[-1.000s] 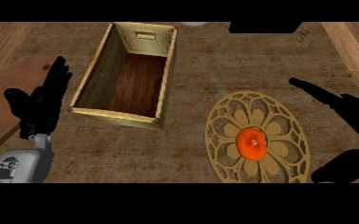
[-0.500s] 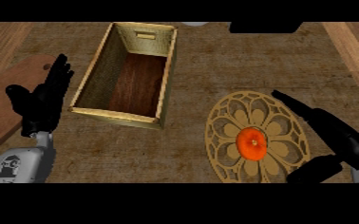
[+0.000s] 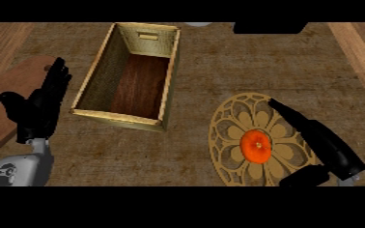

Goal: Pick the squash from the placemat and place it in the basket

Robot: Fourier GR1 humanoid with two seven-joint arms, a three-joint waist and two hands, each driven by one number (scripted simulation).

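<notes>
An orange squash (image 3: pixel 256 146) lies at the middle of a round gold placemat (image 3: pixel 227 142) with a flower pattern, at the lower right. My right hand (image 3: pixel 324 144) hovers just right of the squash, open, with straight fingers pointing up-left over the mat and the thumb (image 3: pixel 305 176) below; it does not touch the squash. The basket (image 3: pixel 93 83), a tall rectangular tan box with a dark wooden floor, stands at the upper left with nothing in it. My left hand (image 3: pixel 39 106) rests open at the left edge, fingers up, beside the basket.
The counter top is brown and woven-looking. A reddish wooden board (image 3: pixel 18 84) lies behind my left hand at the left edge. A dark object (image 3: pixel 269 27) and a pale rim (image 3: pixel 197 24) sit at the far edge.
My right hand has moved left and down, from the right edge to over the placemat's right side next to the squash. The left hand has barely moved.
</notes>
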